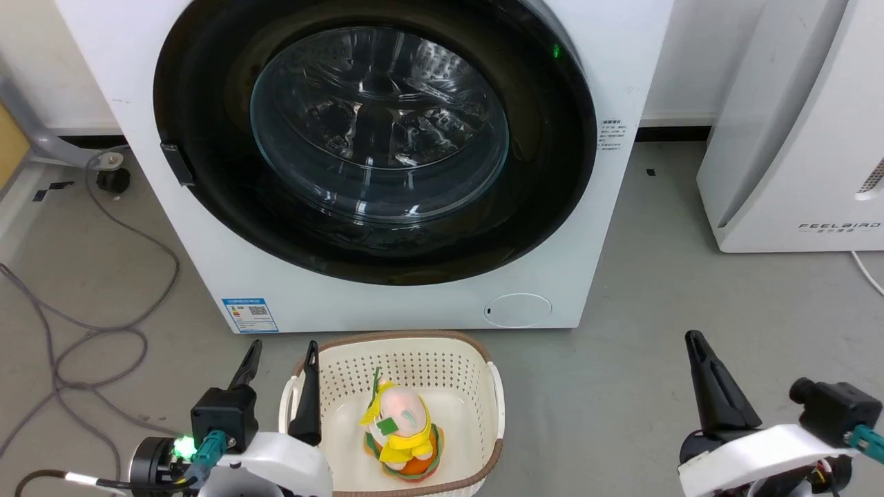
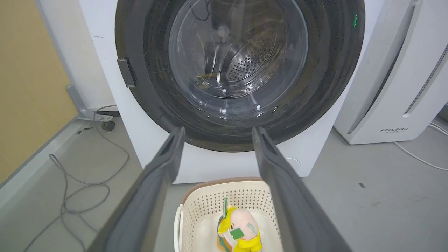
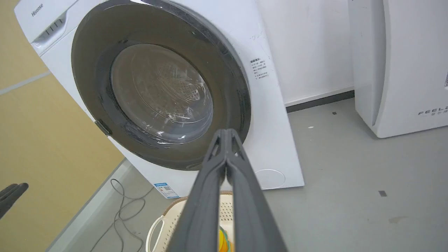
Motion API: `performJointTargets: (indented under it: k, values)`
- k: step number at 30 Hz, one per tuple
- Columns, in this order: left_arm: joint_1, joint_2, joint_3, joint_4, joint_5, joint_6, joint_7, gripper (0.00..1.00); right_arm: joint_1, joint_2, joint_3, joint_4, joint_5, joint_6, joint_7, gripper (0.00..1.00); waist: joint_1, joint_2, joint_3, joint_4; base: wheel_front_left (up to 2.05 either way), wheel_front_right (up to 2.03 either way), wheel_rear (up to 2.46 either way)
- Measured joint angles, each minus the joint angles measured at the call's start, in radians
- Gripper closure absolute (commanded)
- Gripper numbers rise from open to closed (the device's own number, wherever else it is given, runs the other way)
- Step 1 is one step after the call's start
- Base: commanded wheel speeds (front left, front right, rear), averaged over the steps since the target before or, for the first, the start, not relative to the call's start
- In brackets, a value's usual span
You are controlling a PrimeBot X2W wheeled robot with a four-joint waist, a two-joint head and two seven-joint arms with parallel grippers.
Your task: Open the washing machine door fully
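On the washing machine (image 1: 387,304), the washing machine door (image 1: 376,138) shut

Flush against the white front it sits, glass bowl facing out. Low at the left, the left gripper (image 1: 284,345) has its jaws spread wide, holding nothing (in the head view one finger overlaps the basket (image 1: 428,335) rim). Low at the right, the right gripper (image 1: 694,339) is pressed together, empty, well apart from the door.

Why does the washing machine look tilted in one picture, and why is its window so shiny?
Right wrist view: the wide-angle camera sits tilted, so the washing machine leans. Head view: glare streaks cross the washing machine door glass. Left wrist view: streaks too.
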Motion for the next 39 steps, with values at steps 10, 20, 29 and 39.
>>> performJointTargets:
  k: [10,20,29,39]
  values:
    - [-0.008,0.0,-0.009,0.013,-0.017,0.0,-0.019,0.0,-0.005,0.0,-0.015,-0.003,0.25,0.0,-0.021,1.0,0.0,0.0,0.002,0.0,0.0,0.0,0.0]
    - [-0.028,0.0,-0.018,0.017,-0.035,0.0,-0.044,0.0,-0.102,-0.02,-0.044,0.016,0.493,0.0,-0.043,1.0,0.0,0.0,0.03,-0.003,0.0,0.0,0.0]
    - [-0.058,0.0,-0.02,0.018,-0.041,-0.01,-0.062,0.0,-0.265,-0.098,-0.047,0.108,0.721,0.0,-0.056,1.0,0.0,0.0,0.077,-0.005,0.0,0.0,0.0]
    - [-0.119,0.0,-0.049,0.017,-0.049,-0.036,-0.082,0.0,-0.464,-0.229,-0.002,0.191,0.957,0.0,-0.035,1.0,0.0,0.0,0.137,0.028,0.0,0.0,0.0]
